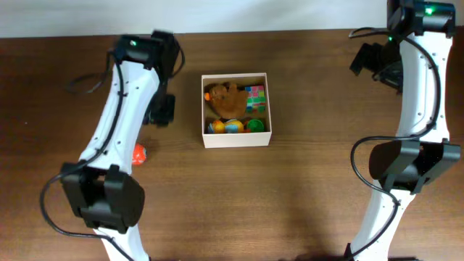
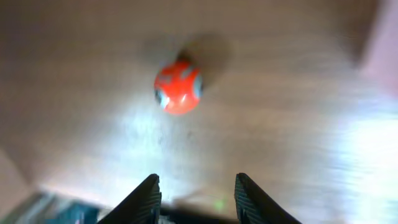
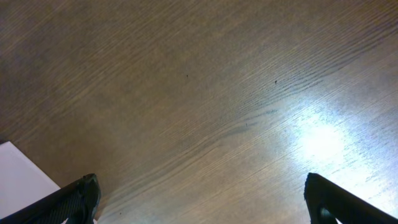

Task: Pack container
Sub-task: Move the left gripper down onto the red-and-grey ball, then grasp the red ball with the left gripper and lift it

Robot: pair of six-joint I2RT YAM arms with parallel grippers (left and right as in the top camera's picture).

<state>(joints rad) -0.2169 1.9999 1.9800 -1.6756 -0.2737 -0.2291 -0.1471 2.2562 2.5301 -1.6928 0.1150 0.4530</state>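
Observation:
The container (image 1: 235,139) is a square white-walled box at the table's middle. It holds a brown plush toy (image 1: 229,100), a multicoloured cube (image 1: 254,97) and small yellow, blue and green toys along its front. A red-orange ball toy (image 1: 138,154) lies on the table left of the box, partly behind my left arm. In the left wrist view it (image 2: 178,87) lies ahead of my open, empty left gripper (image 2: 198,193). My left gripper (image 1: 161,110) hovers above and behind the ball. My right gripper (image 3: 199,199) is wide open and empty over bare wood at the far right (image 1: 377,61).
A white corner (image 3: 18,177) shows at the lower left of the right wrist view. Both arm bases stand at the front edge, left (image 1: 101,199) and right (image 1: 409,163). A black cable (image 1: 83,83) lies at the far left.

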